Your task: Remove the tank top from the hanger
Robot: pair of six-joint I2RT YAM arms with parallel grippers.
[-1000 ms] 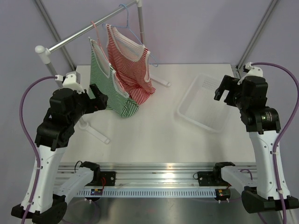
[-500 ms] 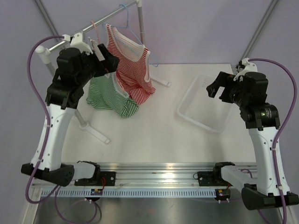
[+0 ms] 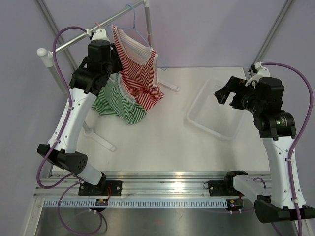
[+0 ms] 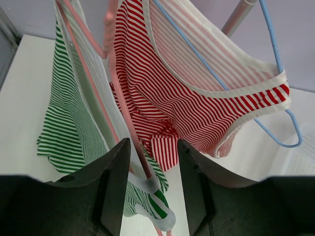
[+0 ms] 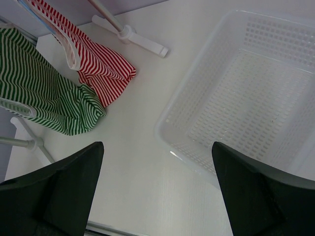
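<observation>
Left gripper (image 4: 153, 145) is up at the clothes rail (image 3: 74, 42), right at the green-striped tank top (image 3: 120, 101). Wrist view: fingers are partly apart, with the pink hanger (image 4: 110, 54) arm and the top's white strap running down through the gap. Neither pad is visibly pressing on them, so there is no pinch yet.

Green-striped tank top is on the pink hanger, hung from the rail. It is the left garment in the top view, with its lower part bunched up to one side. Red-striped tank top (image 3: 138, 69) hangs just beside it on the blue hanger (image 4: 272, 40), and the fabrics overlap.

Right gripper (image 3: 224, 93) hangs in the air on the right side, well apart from the rail. Its fingers are spread wide and hold nothing. Its wrist camera looks down at the near-left corner of the white perforated basket (image 3: 198, 101), which sits on the white table (image 3: 162, 142). The foot of the rack (image 3: 101, 140) stands on the table, under the left arm.
</observation>
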